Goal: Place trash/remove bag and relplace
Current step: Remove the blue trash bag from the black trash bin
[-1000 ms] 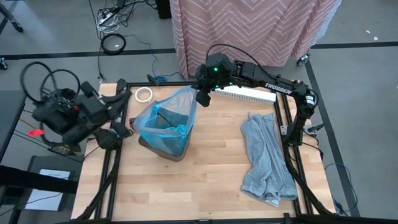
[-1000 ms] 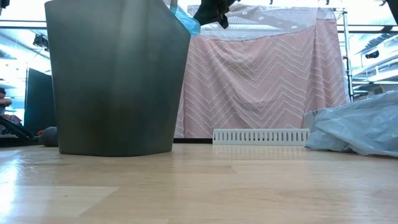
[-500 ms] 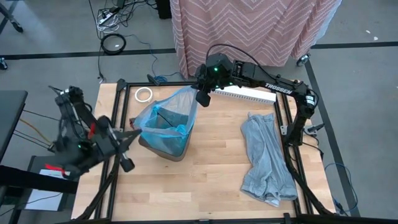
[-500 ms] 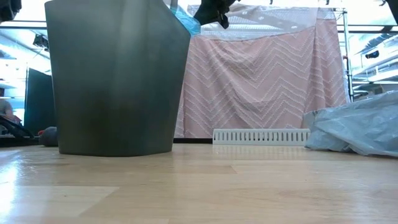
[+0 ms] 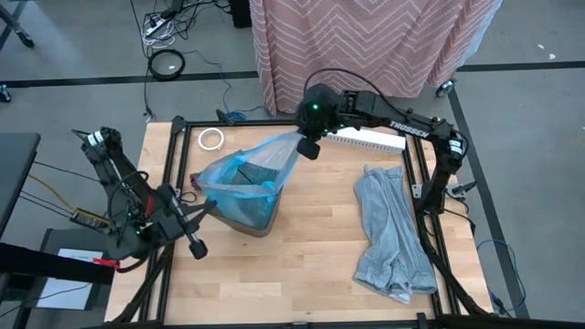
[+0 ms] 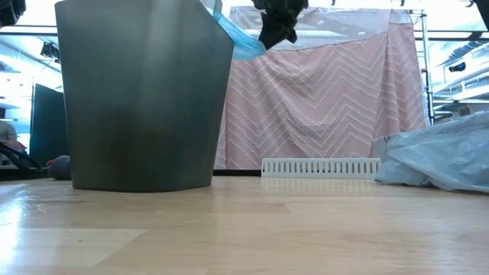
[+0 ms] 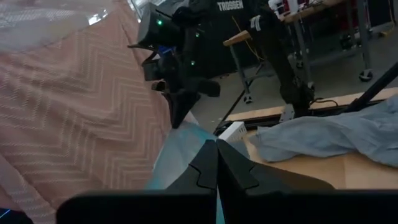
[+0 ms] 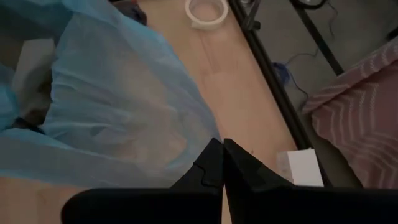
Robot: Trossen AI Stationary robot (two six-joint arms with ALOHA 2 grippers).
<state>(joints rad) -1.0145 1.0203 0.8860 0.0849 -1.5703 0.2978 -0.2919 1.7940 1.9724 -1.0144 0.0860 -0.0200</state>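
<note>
My fingers (image 8: 214, 163) are black against the translucent light-blue bag (image 5: 239, 171). That bag lines a dark grey bin (image 6: 141, 92). Beside the bin, the tabletop (image 5: 302, 256) is pale wood, the crumpled cloth (image 5: 391, 234) grey-blue, the tape ring (image 5: 211, 139) white. Behind the bin, a curtain (image 6: 321, 107) shows pink-and-white chevrons.

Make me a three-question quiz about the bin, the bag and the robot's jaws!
1. Where is the tape ring?
A. inside the bin
B. on the table near its far left corner
C. on the grey cloth

2. What colour is the bag in the bin?
A. blue
B. red
C. yellow

3. What are the right gripper's jaws doing?
A. wide open
B. shut on the bag's edge
C. holding the tape ring

Answers: 1 B, the ring lies on bare wood beside the bin. 2 A, the plastic is light blue. 3 B, the bag's edge stretches up to the shut jaws.
</note>
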